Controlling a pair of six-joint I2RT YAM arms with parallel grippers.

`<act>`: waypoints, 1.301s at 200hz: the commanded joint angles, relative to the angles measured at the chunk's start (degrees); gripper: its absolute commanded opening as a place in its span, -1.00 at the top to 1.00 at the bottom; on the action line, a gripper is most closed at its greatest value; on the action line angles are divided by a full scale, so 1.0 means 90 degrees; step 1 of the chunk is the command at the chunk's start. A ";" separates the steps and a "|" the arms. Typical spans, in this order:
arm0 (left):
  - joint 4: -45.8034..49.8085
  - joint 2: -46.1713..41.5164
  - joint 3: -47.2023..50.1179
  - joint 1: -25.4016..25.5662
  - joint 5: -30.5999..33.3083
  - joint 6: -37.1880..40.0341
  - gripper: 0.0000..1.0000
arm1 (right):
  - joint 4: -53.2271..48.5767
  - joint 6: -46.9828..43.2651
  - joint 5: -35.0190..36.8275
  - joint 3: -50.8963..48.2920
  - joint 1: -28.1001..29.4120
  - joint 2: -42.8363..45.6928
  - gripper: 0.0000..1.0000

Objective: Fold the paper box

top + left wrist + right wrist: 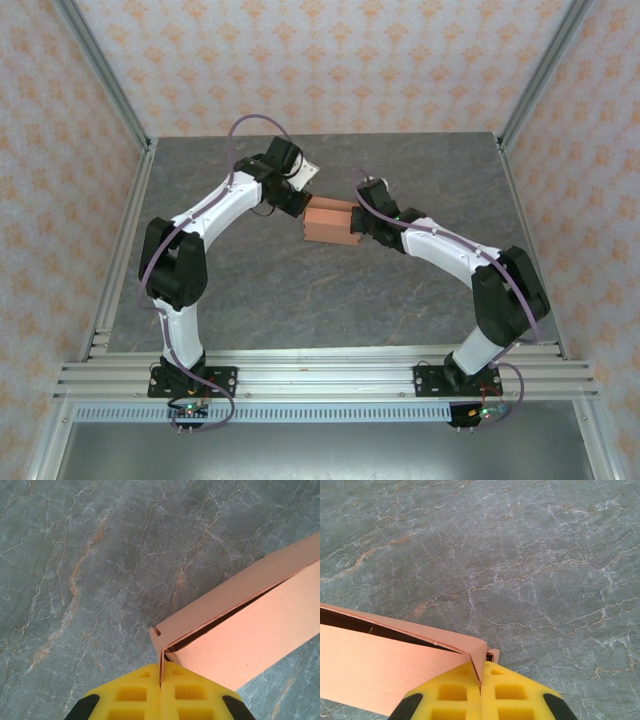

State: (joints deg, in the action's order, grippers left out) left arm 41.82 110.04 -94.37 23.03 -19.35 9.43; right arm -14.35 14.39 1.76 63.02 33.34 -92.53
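Salmon-orange card forms the paper box (330, 222), seen from above near the middle of the grey marbled surface (300, 300), between the left end effector (300, 207) and the right end effector (363, 222). In the left wrist view, a thin flap (161, 656) at the box's corner is pinched by clenched yellow pads (135, 695). In the right wrist view, the other end's corner edge is clamped between closed pads (515, 695).

Both arms elbow-up, forearms converging on the paper box (330, 222). The left gripper (161, 674) pinches its left-end flap; the right gripper (481, 675) pinches its right-end corner.
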 commanded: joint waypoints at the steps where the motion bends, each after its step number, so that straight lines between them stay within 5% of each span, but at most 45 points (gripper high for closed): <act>1: -0.0085 -0.0019 -0.0105 0.0173 -0.0081 -0.1061 1.00 | -0.0711 0.0129 -0.0264 -0.0030 0.0143 -0.0344 1.00; 126: -0.0935 -0.0307 0.0692 0.0351 0.0536 -0.3244 1.00 | -0.0642 0.0186 -0.0254 -0.0069 0.0143 -0.0357 1.00; 260: -0.2930 -0.0967 0.2646 0.0483 0.0843 -0.3385 1.00 | -0.0301 0.0195 -0.0195 -0.0247 0.0154 -0.0377 1.00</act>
State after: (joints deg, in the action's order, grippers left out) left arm 16.86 101.19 -73.95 26.63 -11.07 -19.51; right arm -13.67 15.27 2.22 63.24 33.63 -93.08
